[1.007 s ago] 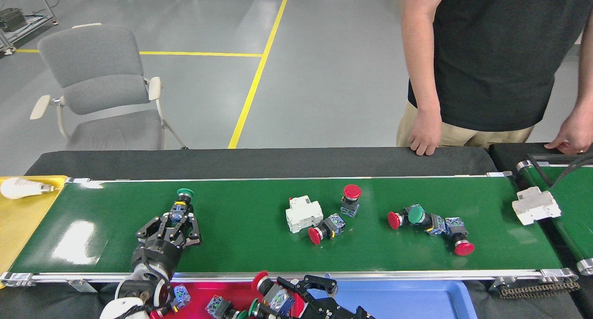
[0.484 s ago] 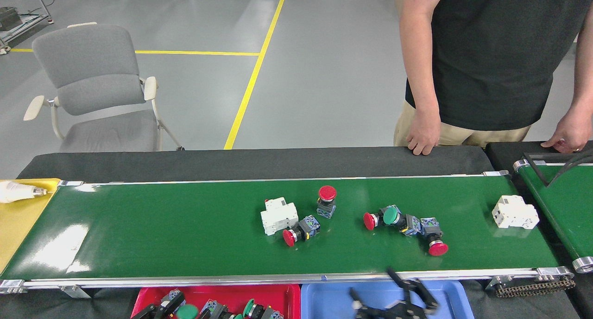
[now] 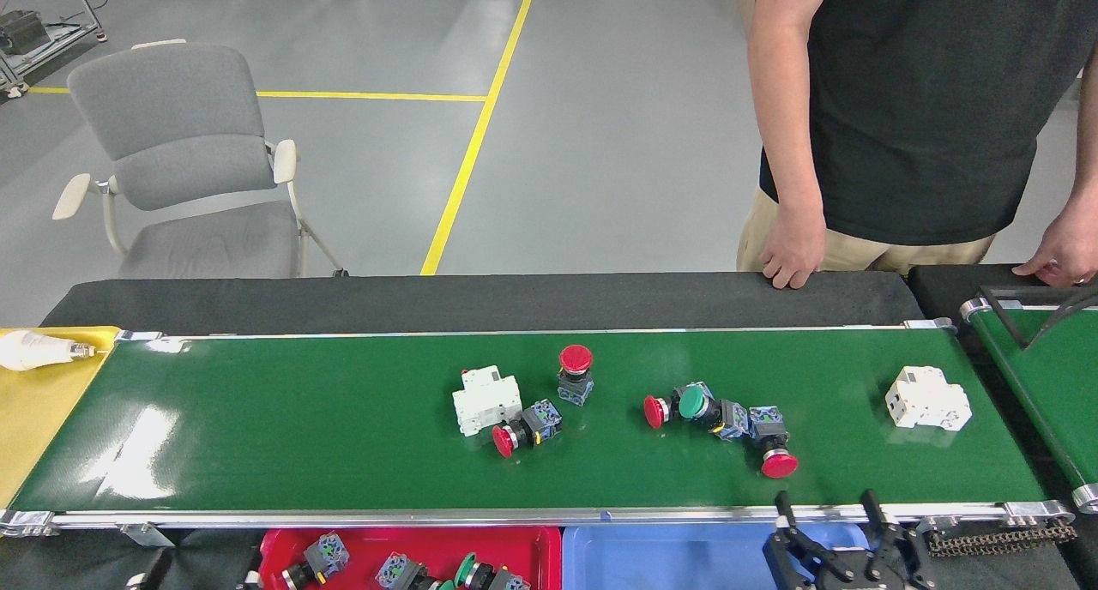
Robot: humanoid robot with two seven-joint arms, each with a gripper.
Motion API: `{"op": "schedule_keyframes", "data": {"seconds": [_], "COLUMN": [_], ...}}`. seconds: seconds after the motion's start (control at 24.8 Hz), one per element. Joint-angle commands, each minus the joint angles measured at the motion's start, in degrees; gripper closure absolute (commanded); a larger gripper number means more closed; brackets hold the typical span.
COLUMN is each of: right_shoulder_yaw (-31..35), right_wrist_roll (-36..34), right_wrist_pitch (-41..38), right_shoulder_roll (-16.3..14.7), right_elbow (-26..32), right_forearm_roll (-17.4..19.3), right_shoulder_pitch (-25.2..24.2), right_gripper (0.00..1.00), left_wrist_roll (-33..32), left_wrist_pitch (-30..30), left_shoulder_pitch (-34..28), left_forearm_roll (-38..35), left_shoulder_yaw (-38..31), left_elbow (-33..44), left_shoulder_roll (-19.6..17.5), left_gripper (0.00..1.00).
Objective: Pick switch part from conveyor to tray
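Note:
The conveyor [image 3: 257, 427] carries several switch parts. A white breaker [image 3: 486, 399] lies mid-belt, with a red-capped switch [image 3: 523, 429] on its side against it and another red-capped one [image 3: 575, 371] upright behind. To the right is a cluster of red and green push buttons [image 3: 712, 414], ending in a red mushroom cap [image 3: 778, 464]. A second white breaker [image 3: 928, 399] sits near the right end. The red tray [image 3: 412, 535] at the bottom edge holds several switch parts. My right gripper [image 3: 828, 513] stands open over the belt's near rail, just below the cluster. My left gripper is partly in view at the bottom edge, left of the red tray.
A blue tray [image 3: 669, 538] adjoins the red one on the right. A yellow tray [image 3: 43, 401] with a light bulb [image 3: 34, 350] sits at the belt's left end. A person's hands [image 3: 793, 251] rest on the black far ledge. A second green belt [image 3: 1042, 376] is at the right.
The parts have ridden left on the belt. My left gripper, earlier on a green-capped switch, has moved back to the bottom edge of the view. My right gripper has shifted right to the near rail.

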State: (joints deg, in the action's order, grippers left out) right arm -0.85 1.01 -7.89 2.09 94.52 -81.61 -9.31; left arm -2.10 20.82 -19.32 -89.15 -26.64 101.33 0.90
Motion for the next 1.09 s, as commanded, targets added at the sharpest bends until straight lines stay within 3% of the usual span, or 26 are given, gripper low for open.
{"op": "schedule_keyframes", "data": {"seconds": [0.0, 0.2, 0.48, 0.52, 0.6, 0.68, 0.73, 0.81, 1.05], "right_shoulder_yaw": [-2.22, -6.79, -16.11, -16.29, -16.90, -17.60, -17.60, -17.60, -18.22], "right_wrist_roll": [2.15, 2.68, 2.94, 2.86, 3.03, 3.03, 3.03, 3.03, 2.86], "right_wrist_pitch": [0.42, 2.17, 12.81, 13.07, 12.54, 11.14, 10.17, 8.85, 7.71], "right_shoulder_roll": [-0.33, 0.81, 1.42, 1.78, 1.43, 1.25, 1.34, 1.51, 1.78], "right_elbow": [-1.18, -7.24, -22.88, -23.68, -23.94, -23.94, -23.94, -23.77, -20.60], "right_forearm_roll": [-0.84, -2.51, -1.80, -1.80, -1.98, -1.54, -1.54, -1.54, -1.19], "right_shoulder_pitch": [2.63, 9.39, 23.19, 23.81, 23.90, 24.07, 24.16, 24.16, 23.54], "right_gripper": [0.01, 0.01, 0.02, 0.07, 0.42, 0.67, 0.73, 0.81, 0.84], "left_wrist_roll": [1.40, 0.78, -1.59, -2.29, -3.35, -3.96, -4.14, -4.23, -5.28], "left_wrist_pitch": [2.65, 19.52, 22.25, 22.25, 21.98, 21.63, 21.37, 21.02, 16.97], "left_shoulder_pitch": [0.43, 5.35, 11.15, 12.12, 13.78, 15.28, 15.63, 16.25, 21.26], "left_forearm_roll": [-0.06, 4.25, 4.07, 3.99, 3.99, 3.90, 3.90, 3.90, 3.90], "left_shoulder_yaw": [0.80, 2.55, 13.01, 14.16, 15.74, 16.53, 16.62, 16.71, 19.52], "left_elbow": [0.63, 0.63, -4.82, -5.70, -7.37, -8.07, -8.43, -9.48, -16.34], "left_shoulder_roll": [-1.16, -1.95, -6.52, -6.70, -6.61, -6.44, -6.35, -6.26, -6.17], "left_gripper": [0.01, 0.01, 0.01, 0.01, 0.01, 0.01, 0.01, 0.01, 0.01]}}
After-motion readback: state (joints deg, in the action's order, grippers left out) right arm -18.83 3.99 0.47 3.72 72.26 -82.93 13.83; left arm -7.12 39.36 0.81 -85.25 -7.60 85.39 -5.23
